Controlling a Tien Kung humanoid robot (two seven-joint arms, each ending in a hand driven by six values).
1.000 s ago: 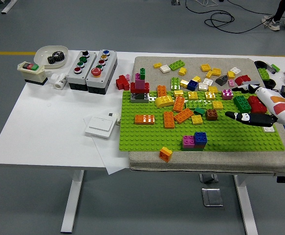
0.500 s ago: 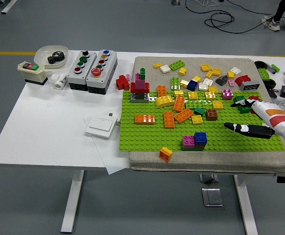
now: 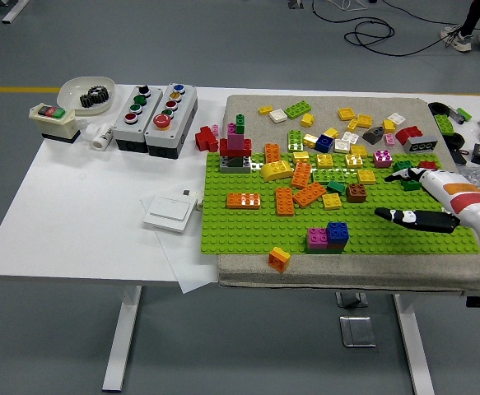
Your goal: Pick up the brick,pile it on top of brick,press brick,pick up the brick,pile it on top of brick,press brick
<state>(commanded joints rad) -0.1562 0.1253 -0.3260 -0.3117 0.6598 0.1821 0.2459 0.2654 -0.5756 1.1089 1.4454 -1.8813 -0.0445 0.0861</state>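
Right hand (image 3: 417, 197) is showing black fingers (image 3: 412, 219) with small white patches near the tips. Forearm (image 3: 470, 202) is wearing a glossy white shell, carrying an orange patch and a red band. Shell is rounding off smoothly toward the wrist.

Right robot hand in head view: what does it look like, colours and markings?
The right robot hand has slim black fingers with small white patches near the tips. Behind them sits a white shell carrying an orange patch and a red band. No cables are visible on it.
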